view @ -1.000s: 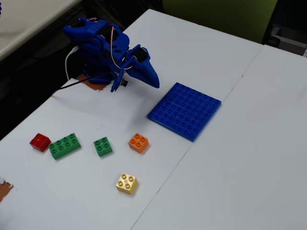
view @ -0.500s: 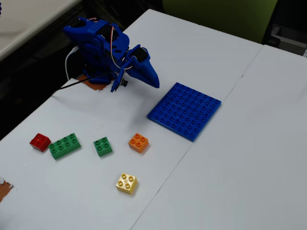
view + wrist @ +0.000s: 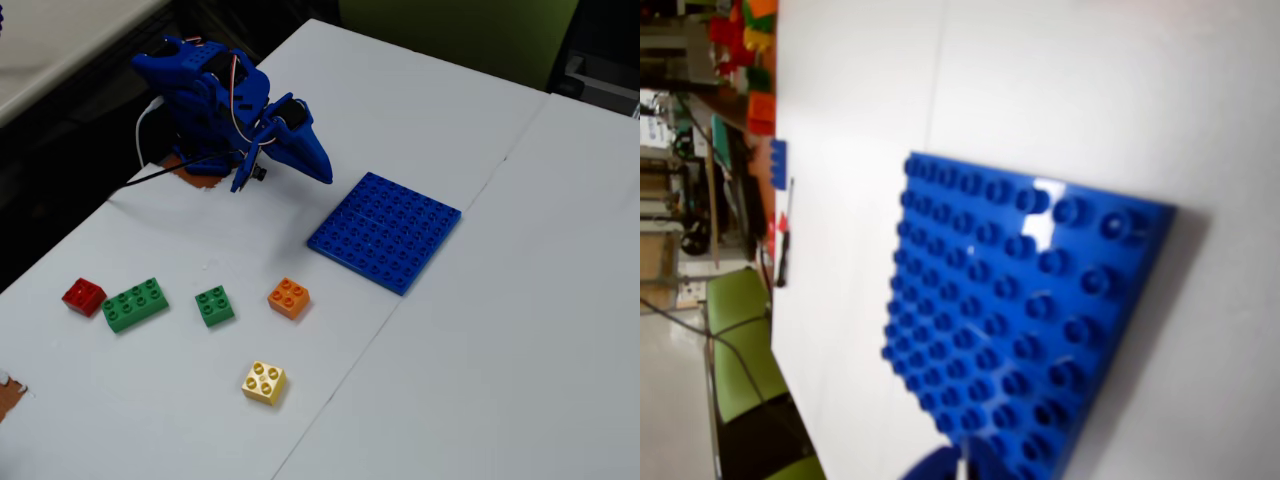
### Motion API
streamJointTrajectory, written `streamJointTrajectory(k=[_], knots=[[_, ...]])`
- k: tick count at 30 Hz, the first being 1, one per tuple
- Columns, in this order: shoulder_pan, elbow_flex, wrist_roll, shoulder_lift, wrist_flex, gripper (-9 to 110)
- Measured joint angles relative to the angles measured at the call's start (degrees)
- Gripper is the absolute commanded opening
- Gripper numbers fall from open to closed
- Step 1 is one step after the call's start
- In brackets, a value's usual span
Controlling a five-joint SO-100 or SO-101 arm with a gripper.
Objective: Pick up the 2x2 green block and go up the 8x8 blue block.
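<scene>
The 2x2 green block (image 3: 214,305) sits on the white table in the fixed view, left of an orange brick. It is out of the wrist view. The 8x8 blue block (image 3: 385,231) lies flat right of centre and fills the wrist view (image 3: 1020,310). My gripper (image 3: 322,172) hangs above the table left of the blue block's far corner, well behind the green block. Its jaws look closed together and hold nothing. In the wrist view only a blue bit of the gripper (image 3: 945,466) shows at the bottom edge.
In the fixed view an orange brick (image 3: 288,297), a yellow brick (image 3: 264,382), a longer green brick (image 3: 134,304) and a red brick (image 3: 83,295) lie near the green block. The wrist view shows loose bricks (image 3: 758,100) at the table's edge and a green chair (image 3: 740,340).
</scene>
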Motion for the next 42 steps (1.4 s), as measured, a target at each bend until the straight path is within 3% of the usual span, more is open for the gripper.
streamJointTrajectory(k=[4,12,16,20,26,34,42], knots=[[1.49,0.0,-8.7,0.0,0.35,6],[3.16,-0.7,-59.33,0.0,10.46,9],[7.91,-4.22,-77.43,0.0,20.74,9],[8.44,-6.77,-79.89,0.0,26.37,9],[8.0,-19.42,-74.97,-2.46,36.21,9],[8.96,-53.96,-70.75,-32.7,50.27,11],[20.48,-66.45,-77.7,-52.21,50.54,18]])
